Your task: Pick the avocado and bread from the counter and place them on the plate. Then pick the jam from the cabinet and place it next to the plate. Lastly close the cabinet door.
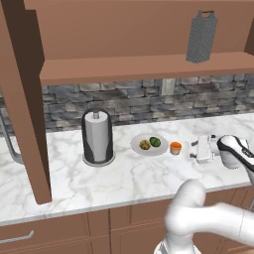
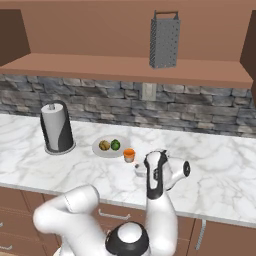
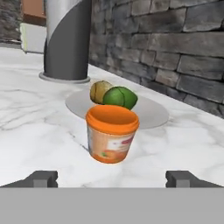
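Note:
The pale plate lies on the white marble counter, holding the dark green avocado and the yellow-brown bread. Just right of the plate the orange jam stands upright on the counter. My gripper sits low, right of the jar and pointing at it. It is open, with its fingertips wide apart, short of the jar and holding nothing. The cabinet door hangs open at the left.
A paper-towel holder stands left of the plate. A tall grey grater stands on the cabinet shelf above. A stone backsplash runs behind the counter. Brown drawers lie below its front edge.

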